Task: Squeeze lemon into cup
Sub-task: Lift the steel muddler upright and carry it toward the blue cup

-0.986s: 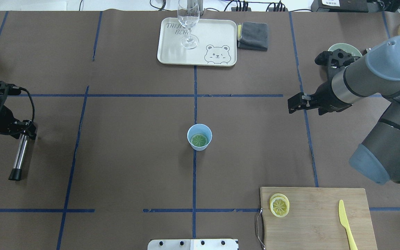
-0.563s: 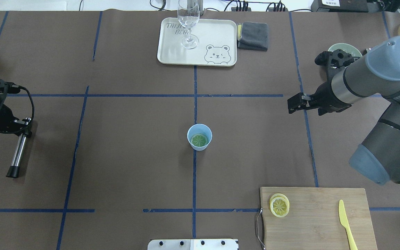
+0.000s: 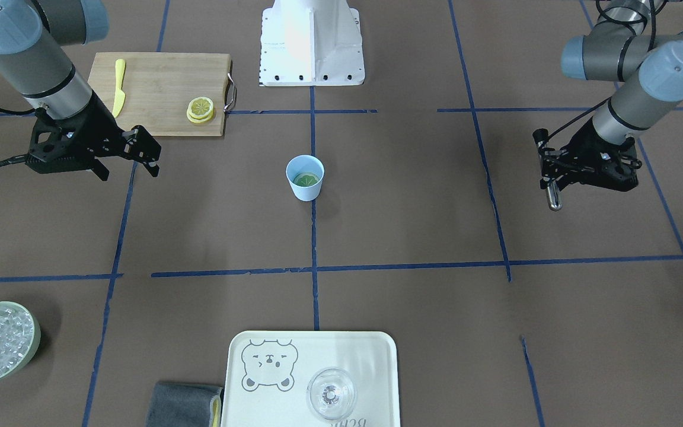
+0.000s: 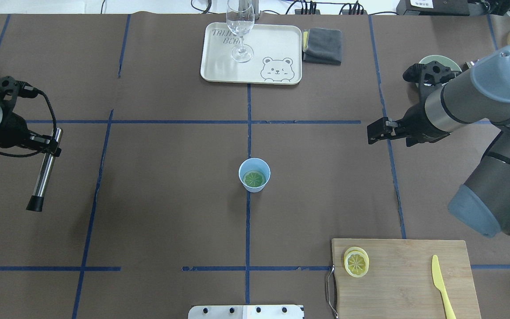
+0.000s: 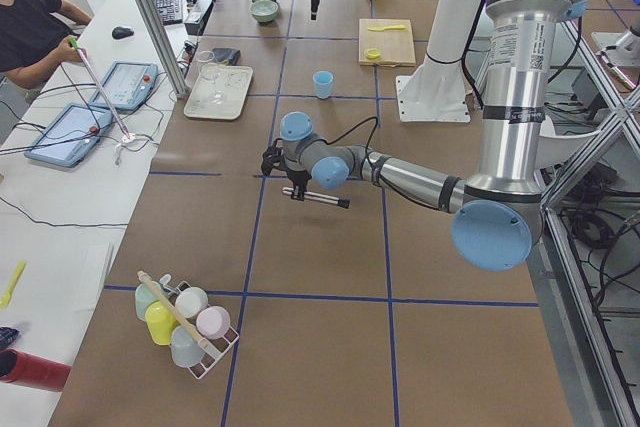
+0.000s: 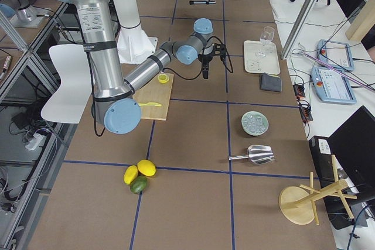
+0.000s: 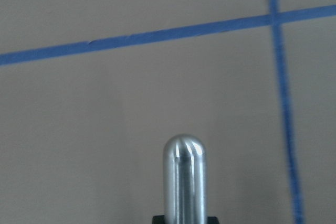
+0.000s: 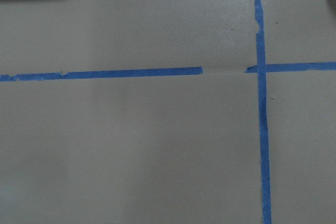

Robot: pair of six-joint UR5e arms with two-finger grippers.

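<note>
- Your left gripper is closed on a steel muddler, which it holds tilted. I think you should turn it upright, centre it over the cup, and press down gently so the light cup does not tip.
- The lemon slice lies flat inside the cup at the middle of the table, well apart from both grippers.
- Your right gripper hovers with its jaws apart and holds nothing.

On the brown, blue-taped table, from overhead: cup at centre; tray and grey cloth at 12 o'clock; bowl of ice at 2; cutting board at 5
</note>
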